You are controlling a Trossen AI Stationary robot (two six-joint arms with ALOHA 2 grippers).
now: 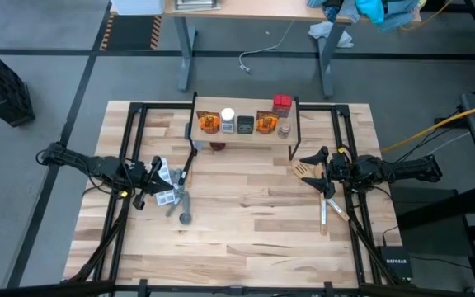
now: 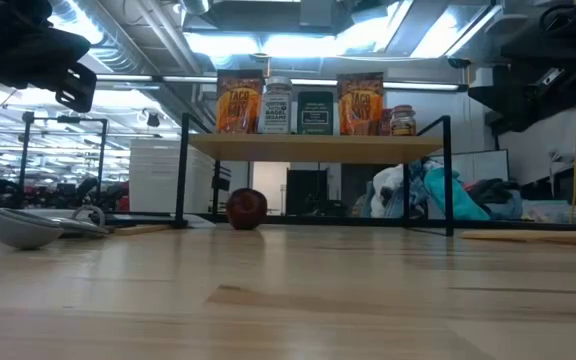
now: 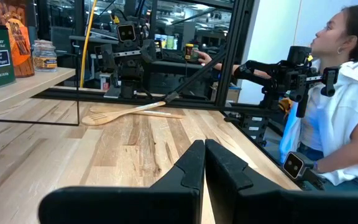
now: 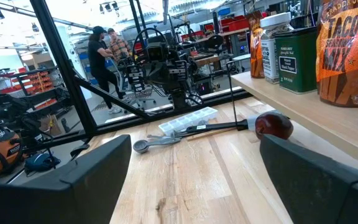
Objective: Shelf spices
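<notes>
From overhead, the shelf (image 1: 243, 134) stands at twelve o'clock on the table (image 1: 246, 223), with the spices (image 1: 246, 124) lined along it: two orange packets, a white-capped jar, a dark tin, a red-topped box and a small jar. The left gripper (image 1: 157, 172) waits at nine o'clock, jaws shut and empty, beside an ice tray (image 1: 166, 198) and measuring spoons (image 1: 181, 206). The right gripper (image 1: 312, 161) hangs at three o'clock, jaws fully open and empty, over a wooden spatula (image 1: 303, 171). The spices look shelved; the likely slip is a returning arm clipping the shelf's thin legs and toppling the row.

At table level, the row sits close together on the board; a dark red round object (image 2: 247, 208) lies underneath, between the legs. Reaching for it would mean passing under the board, where a wrist could knock it from below.

Seen from the left wrist, the shut jaws point toward the spatula, with a person (image 3: 347, 93) sitting just beyond the table's edge.

Looking past the right wrist's wide-set jaws, the red object, ice tray and spoons lie ahead; the packets stand back from the shelf's edge.
</notes>
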